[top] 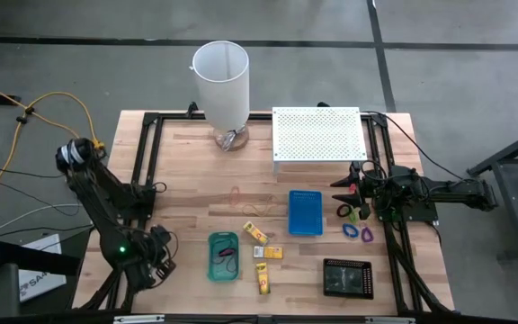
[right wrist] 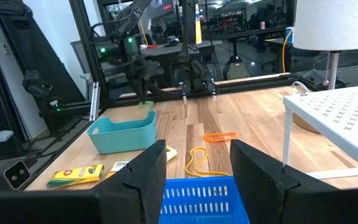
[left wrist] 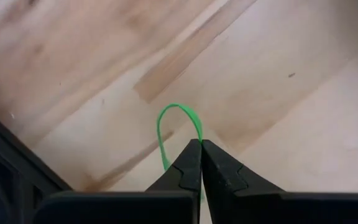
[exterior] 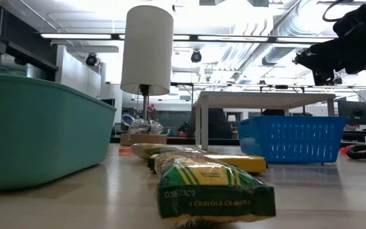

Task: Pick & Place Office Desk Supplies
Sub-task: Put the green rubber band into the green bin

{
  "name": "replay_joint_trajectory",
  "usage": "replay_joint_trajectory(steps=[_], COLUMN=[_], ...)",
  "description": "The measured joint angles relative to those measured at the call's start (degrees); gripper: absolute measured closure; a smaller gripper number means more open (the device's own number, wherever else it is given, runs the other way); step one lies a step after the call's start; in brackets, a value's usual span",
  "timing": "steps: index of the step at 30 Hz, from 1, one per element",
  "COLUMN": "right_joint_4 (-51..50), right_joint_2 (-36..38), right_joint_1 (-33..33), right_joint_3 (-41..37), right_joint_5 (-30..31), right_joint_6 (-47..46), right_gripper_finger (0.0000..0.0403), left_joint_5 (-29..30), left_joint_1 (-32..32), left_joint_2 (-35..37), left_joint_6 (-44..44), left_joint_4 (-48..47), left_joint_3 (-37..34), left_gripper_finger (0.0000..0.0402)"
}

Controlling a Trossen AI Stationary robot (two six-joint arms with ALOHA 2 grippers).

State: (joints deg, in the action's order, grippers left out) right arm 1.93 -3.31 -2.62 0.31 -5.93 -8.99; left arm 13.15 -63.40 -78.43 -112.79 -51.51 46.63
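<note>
My left gripper point(left wrist: 201, 143) is at the table's near left point(top: 163, 258), left of the green tray point(top: 223, 256), and is shut on a thin green rubber band point(left wrist: 166, 118). My right gripper point(right wrist: 197, 168) is open and holds nothing. It hovers at the table's right point(top: 351, 191), beside the blue tray point(top: 305, 212). Three yellow crayon packets point(top: 263, 253) lie flat between the trays. A red band point(top: 235, 192) and a yellow band point(top: 259, 207) lie on the wood. Black, green, blue and purple clips point(top: 355, 225) lie right of the blue tray. My left gripper pinches the green rubber band between its two shut fingertips, at one end of the loop point(left wrist: 196, 127). The rest of the loop stands out past the fingertips over the bare wood. In the right wrist view the band point(right wrist: 146, 104) hangs below the fingers.
A black tray point(top: 347, 277) sits at the near right. A tall white cylinder on a stand point(top: 221, 81) and a white perforated shelf point(top: 317, 133) stand at the far edge. Black frame rails point(top: 147, 162) run along both sides. Bare wood lies at the table's middle.
</note>
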Motion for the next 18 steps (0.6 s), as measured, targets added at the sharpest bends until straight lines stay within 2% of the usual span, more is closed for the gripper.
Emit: replay_joint_trajectory(steps=[12, 18], right_joint_4=[0.00, 0.00], right_joint_2=[0.00, -0.02], right_joint_1=[-0.01, 0.00], right_joint_3=[0.01, -0.02], right_joint_5=[-0.02, -0.02], right_joint_6=[0.00, 0.00], right_gripper_finger=[0.0237, 0.0237], left_joint_5=[13.72, 16.00], left_joint_1=[0.00, 0.46], left_joint_2=[13.23, 15.71], left_joint_6=[9.78, 11.74], left_joint_4=[-1.02, -1.00], left_joint_3=[0.01, 0.00], left_gripper_finger=[0.0401, 0.0401])
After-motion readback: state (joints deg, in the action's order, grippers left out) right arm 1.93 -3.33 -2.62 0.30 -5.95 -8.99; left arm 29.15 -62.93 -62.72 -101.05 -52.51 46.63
